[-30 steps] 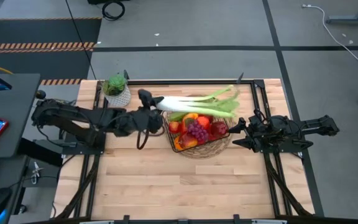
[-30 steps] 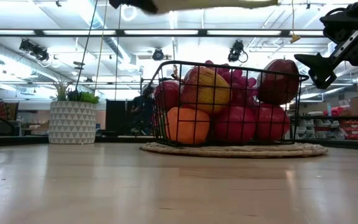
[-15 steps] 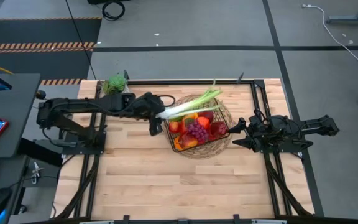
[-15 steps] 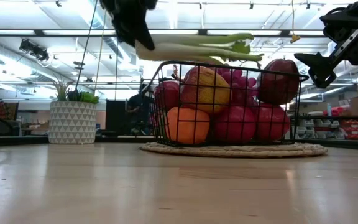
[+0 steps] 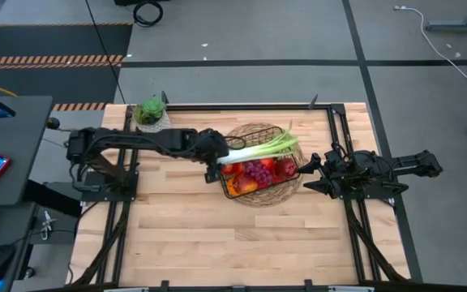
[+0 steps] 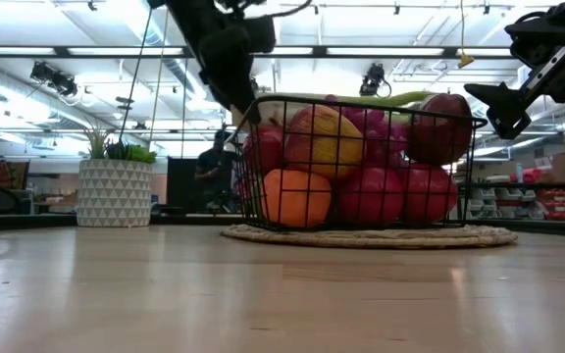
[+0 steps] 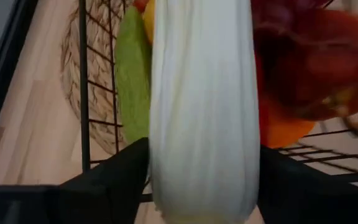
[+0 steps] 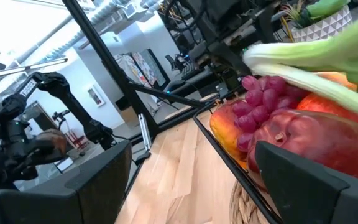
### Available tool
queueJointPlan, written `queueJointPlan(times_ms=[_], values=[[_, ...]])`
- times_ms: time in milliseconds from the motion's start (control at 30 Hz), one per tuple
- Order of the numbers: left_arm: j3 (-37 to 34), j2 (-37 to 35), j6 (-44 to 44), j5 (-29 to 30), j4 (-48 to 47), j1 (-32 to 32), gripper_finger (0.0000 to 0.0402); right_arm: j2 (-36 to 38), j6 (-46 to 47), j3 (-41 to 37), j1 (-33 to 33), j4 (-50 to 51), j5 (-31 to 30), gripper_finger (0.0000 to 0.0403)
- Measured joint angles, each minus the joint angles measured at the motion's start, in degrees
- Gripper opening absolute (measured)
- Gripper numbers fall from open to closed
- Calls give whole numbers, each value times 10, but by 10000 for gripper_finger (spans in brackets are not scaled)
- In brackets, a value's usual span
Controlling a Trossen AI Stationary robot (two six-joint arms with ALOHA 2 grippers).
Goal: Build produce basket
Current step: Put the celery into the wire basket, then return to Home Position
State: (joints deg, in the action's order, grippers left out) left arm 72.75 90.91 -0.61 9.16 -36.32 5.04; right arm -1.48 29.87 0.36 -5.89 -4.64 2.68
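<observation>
A: What is seen at the left of the wooden plank table (image 5: 177, 235)?

B: A potted plant (image 5: 151, 112) in a white patterned pot is seen. The left gripper (image 5: 216, 158) is placed at the basket's left rim, its dark fingers (image 7: 114, 180) flanking the smooth white end of the leek (image 5: 259, 147); whether it is clamped cannot be told.

A: And the leek's direction?

B: Its long axis is laid across the black wire basket (image 5: 259, 172), green leaves pointed right and away. Glossy rounded produce (image 6: 346, 167) is heaped inside, on a round woven mat (image 6: 371, 235).

A: At the right?

B: The right gripper (image 5: 313, 173) is held beside the basket, jaws spread, empty.
</observation>
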Motion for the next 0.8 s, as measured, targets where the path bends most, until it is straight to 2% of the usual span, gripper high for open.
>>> queueJointPlan(times_ms=[233,367,667,800], values=[[0,-12,13,-1,-7,-1,313,0,0,0,0,0,0,346],[1,-33,13,-24,-11,0,326,0,0,0,0,0,0,346],[1,-104,13,-17,-4,0,347,0,0,0,0,0,0,346],[-32,-155,13,-8,45,-6,347,0,0,0,0,0,0,346]])
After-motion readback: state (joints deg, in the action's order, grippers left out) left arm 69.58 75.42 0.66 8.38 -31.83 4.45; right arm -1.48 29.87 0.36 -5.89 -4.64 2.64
